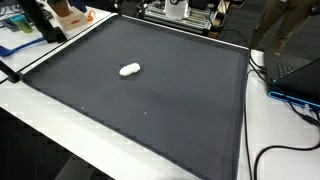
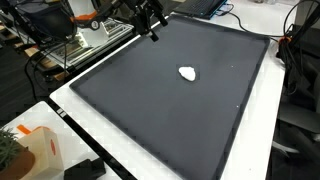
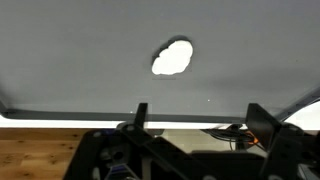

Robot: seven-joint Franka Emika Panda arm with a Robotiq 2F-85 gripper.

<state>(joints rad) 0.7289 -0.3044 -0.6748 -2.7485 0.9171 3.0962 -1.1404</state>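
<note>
- The pincer (image 2: 153, 30) is spread wide and has hold of nothing. In the wrist view its two dark fingers (image 3: 141, 112) stand well apart with bare mat between them.
- A small white lump (image 1: 130, 69) lies alone on the dark mat (image 1: 170, 110), well apart from the pincer. In the wrist view it sits ahead of the open fingers, with nothing between them and it.
- No writing can be read on the lump. In an exterior view the orange-and-white carton (image 2: 38, 143) shows print too small to make out.
- The mat covers most of the white surface (image 1: 40, 120).
- A laptop (image 1: 300, 72) and dark cables (image 1: 262, 160) lie on the surface beside the mat.
- A potted plant (image 2: 8, 150) stands by the carton, off the mat.
</note>
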